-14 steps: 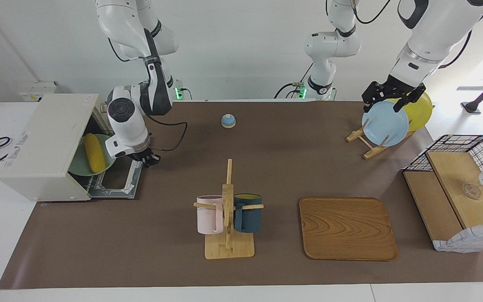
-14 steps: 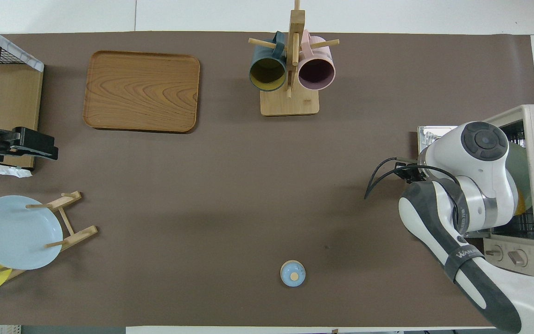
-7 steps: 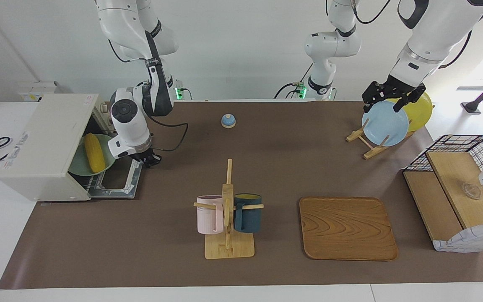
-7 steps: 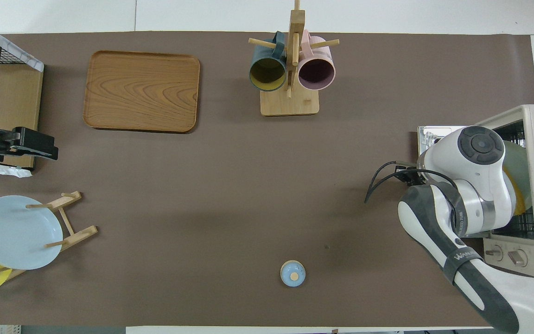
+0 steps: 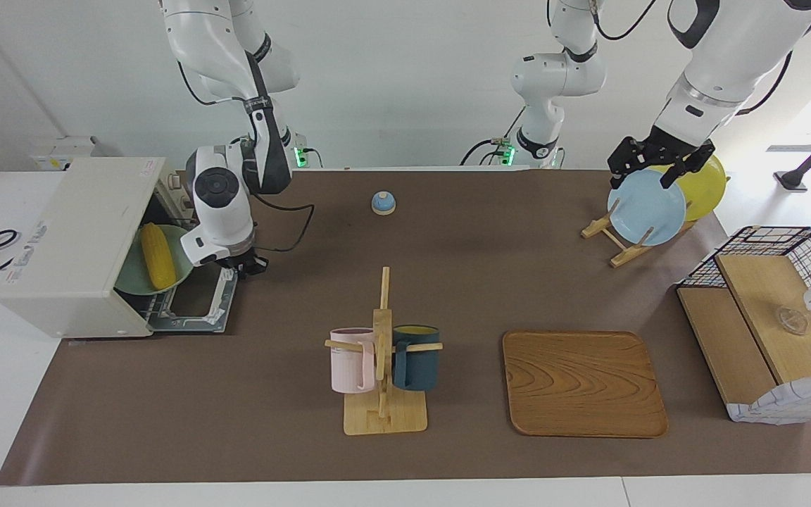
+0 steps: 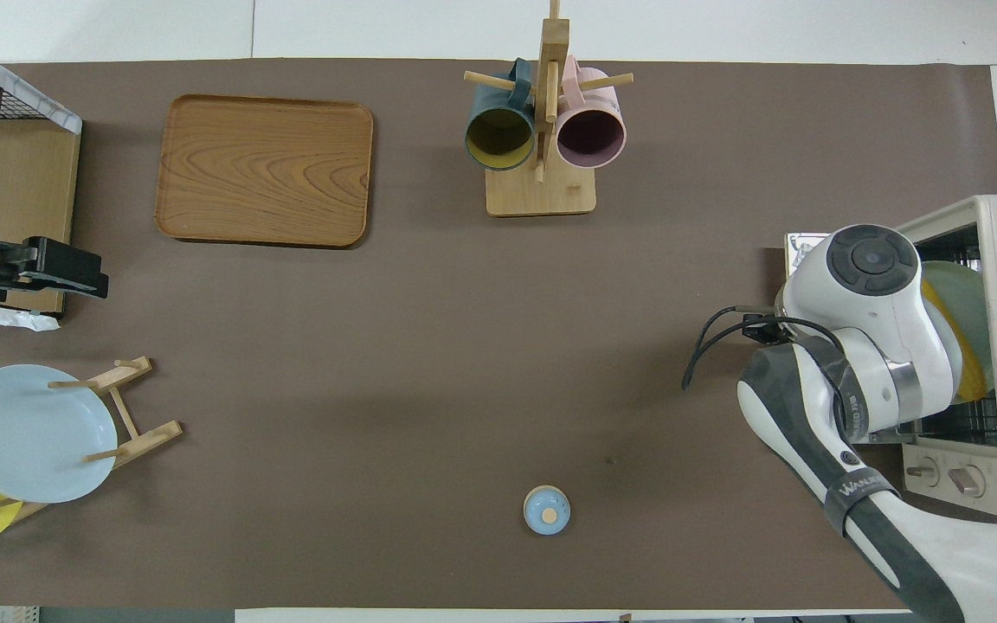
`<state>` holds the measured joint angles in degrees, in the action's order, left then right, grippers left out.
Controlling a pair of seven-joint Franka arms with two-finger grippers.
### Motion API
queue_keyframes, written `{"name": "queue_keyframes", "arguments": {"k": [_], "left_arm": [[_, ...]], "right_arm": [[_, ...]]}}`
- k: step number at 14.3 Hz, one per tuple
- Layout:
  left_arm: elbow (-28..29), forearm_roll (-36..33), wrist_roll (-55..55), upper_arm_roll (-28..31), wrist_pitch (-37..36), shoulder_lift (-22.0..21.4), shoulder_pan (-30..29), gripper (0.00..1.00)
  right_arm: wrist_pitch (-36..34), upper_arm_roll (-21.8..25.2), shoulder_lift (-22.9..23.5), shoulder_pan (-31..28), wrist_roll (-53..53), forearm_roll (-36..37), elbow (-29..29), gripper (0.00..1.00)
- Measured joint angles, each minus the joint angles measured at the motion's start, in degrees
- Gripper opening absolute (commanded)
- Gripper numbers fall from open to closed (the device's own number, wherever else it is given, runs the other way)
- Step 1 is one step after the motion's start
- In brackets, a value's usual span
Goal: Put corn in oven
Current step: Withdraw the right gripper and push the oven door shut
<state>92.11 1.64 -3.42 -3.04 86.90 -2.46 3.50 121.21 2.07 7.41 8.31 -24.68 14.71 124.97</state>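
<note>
- At the right arm's end of the table: oven [image 5: 74, 243] with door [image 5: 198, 303] folded down flat, corn [image 5: 157, 255] lying on a green plate [image 5: 134, 278] just inside the mouth, part of the plate's rim poking out past the opening.
- At the lowered door's outer edge, away from the plate: right gripper [image 5: 249, 266], fingertips pressed together, nothing between them.
- To the tray side of the blue plate [image 5: 646, 206] in the wooden rack [image 5: 613, 239], toward the left arm's end: left gripper [image 5: 648, 165], jaws spread wide, holding nothing, waiting.
- Judged nearly done: corn already in the oven, plate not fully seated, door not yet shut.
- Risk one: door swung up against the protruding rim, jamming or tipping the plate and rolling the corn off onto the rack or door.
- Risk two: a shove on the plate's edge with closed tips, off-centre, spinning the plate rather than sliding it in; a round cob on a shallow plate likely to roll.
- Risk three: wrist or trailing cable [image 5: 286, 232] catching the door's edge or handle on any lift away.
</note>
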Motion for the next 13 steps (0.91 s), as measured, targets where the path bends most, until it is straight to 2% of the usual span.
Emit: {"name": "queue_keyframes", "arguments": {"k": [5,13], "left_arm": [[0.0,0.0,0.0,0.0,0.0,0.0,0.0,1.0],[0.0,0.0,0.0,0.0,0.0,0.0,0.0,1.0]], "right_arm": [[-11.64,0.54,-2.32,-0.19,4.72,1.46,-7.57,0.0],[-15.27,1.49,-9.39,-8.88,17.86,2.61,-9.56,0.0]]}}
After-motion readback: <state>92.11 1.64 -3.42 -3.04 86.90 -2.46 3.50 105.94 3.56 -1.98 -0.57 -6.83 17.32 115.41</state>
